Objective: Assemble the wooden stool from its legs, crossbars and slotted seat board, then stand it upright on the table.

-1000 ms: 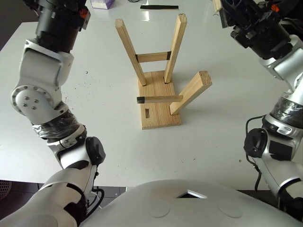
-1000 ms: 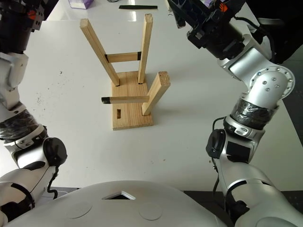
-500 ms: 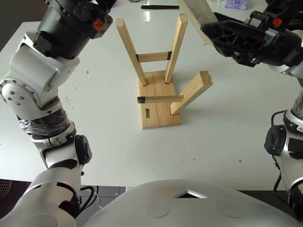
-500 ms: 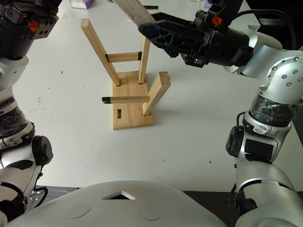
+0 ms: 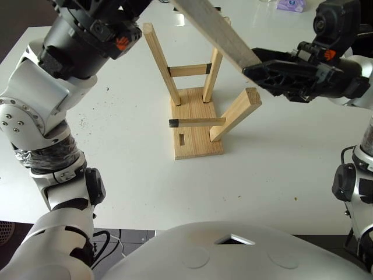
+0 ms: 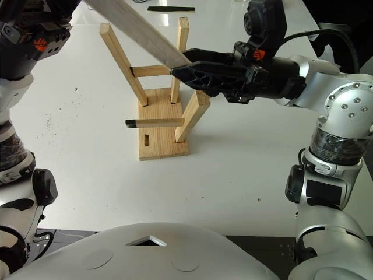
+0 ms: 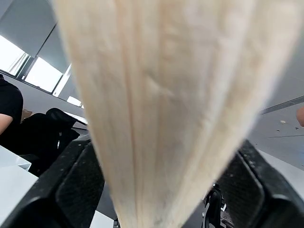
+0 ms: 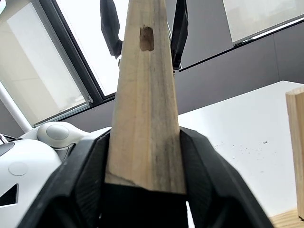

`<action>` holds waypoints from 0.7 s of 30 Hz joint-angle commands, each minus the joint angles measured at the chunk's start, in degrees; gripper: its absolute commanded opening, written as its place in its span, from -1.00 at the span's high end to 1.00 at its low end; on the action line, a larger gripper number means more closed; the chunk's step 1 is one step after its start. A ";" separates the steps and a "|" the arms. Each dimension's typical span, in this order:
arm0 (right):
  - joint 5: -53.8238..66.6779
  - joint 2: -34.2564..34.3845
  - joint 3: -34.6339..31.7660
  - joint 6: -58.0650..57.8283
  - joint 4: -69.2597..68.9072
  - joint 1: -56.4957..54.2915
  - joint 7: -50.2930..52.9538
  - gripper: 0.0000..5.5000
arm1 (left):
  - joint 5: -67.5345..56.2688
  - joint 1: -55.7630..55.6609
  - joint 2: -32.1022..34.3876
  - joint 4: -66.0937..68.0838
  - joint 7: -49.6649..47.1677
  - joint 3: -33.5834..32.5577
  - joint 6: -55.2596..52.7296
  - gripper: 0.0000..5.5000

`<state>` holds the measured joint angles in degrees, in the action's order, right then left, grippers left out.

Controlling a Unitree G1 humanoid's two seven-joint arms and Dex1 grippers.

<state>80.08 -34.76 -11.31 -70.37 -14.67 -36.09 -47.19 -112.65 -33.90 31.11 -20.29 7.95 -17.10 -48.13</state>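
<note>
left gripper [image 7: 164, 156] up at the far left, both fingers pressed on the top end of the loose leg [image 5: 215, 32], clamped tight. the leg runs diagonally down to the right, in the air over the part-built stool. 1 small slot [image 8: 146, 38] shows in its face.

under it the seat board [image 5: 195, 149] lies flat on the table [image 5: 116, 163], mid-table. 2 legs stand in its far end: the left one [image 5: 160, 61] leans outward to the left, the right one [image 5: 213, 64] stands close to upright, with 1 crossbar [image 5: 187, 70] joining them. a 3rd leg [image 5: 236, 114] sits at the near right of the board, tilted out to the right. its crossbar [image 5: 195, 122] sticks out level to the left, black-tipped end free above the board. near-left board slot [image 5: 182, 139] is open.

right gripper [image 5: 259, 70] is over the stool's right side, fingers closed on the lower end of the loose leg, just above the tilted leg's top.

black strip [image 6: 170, 9] lies at the far edge of the table.
</note>
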 commanded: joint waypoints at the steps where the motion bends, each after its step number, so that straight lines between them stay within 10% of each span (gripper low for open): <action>1: 1.10 -0.69 0.42 -0.04 -0.34 0.20 0.40 0.24 | 0.11 0.55 1.76 -0.44 1.55 1.16 -0.57 0.02; 21: -7.66 1.28 1.31 11.20 1.08 3.39 1.57 0.02 | 5.24 5.04 2.59 -3.68 1.55 2.22 5.69 0.24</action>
<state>76.40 -33.18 -9.64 -61.97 -13.90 -34.50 -45.10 -108.07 -29.32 33.03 -23.60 7.51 -14.27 -41.94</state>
